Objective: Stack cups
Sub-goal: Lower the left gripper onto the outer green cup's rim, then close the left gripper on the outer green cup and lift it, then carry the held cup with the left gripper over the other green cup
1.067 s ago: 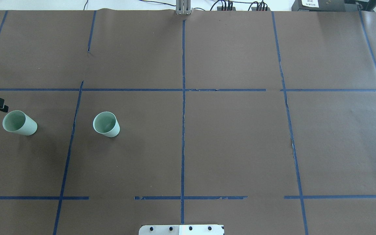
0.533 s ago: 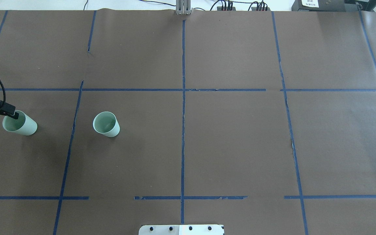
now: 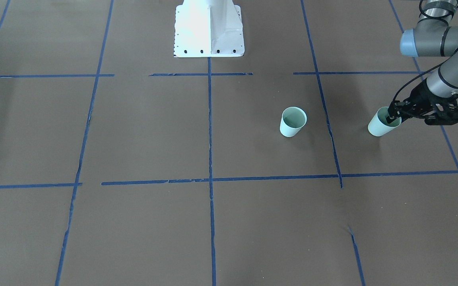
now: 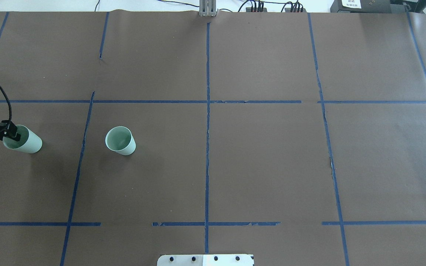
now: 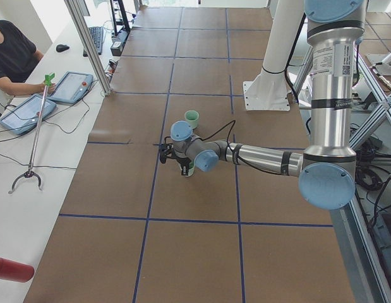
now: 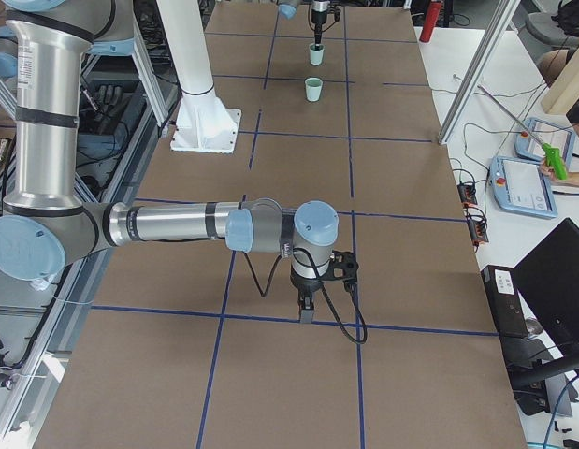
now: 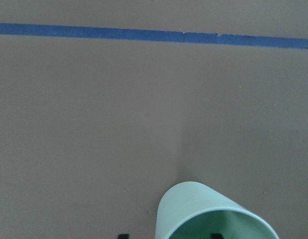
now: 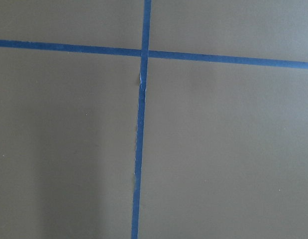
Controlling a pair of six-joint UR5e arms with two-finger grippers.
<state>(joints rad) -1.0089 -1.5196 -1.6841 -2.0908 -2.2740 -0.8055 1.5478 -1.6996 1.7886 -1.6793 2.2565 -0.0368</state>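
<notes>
**Left claw straddling the wall of the outer cup**

The left claw (image 4: pixel 10 135) is hanging over the outer cup (image 4: pixel 30 143) with its jaws apart. One of its fingertips (image 7: pixel 123 236) is sitting just outside the wall and the other is dipping inside the mouth. It is gripping nothing yet. This placement is probably lining up a pinch on the thin wall, the handiest hold on a cup with no handle, and it leaves the base free to drop into the other cup.

The second cup (image 4: pixel 120 140) is standing upright on the counter (image 4: pixel 264 159), well apart from the first, with a line of blue tape (image 4: pixel 81 155) running between them. Its mouth is facing up, so it is likely waiting as the receiver.

Both cups are showing the same look: small, pale mint green, smooth and plain. They are widening toward the rim and looking a shade darker inside.

The right claw (image 6: pixel 308 309) is hovering well above bare counter far from both cups, seemingly parked out of the way. Whether it is open or closed cannot be told.
</notes>
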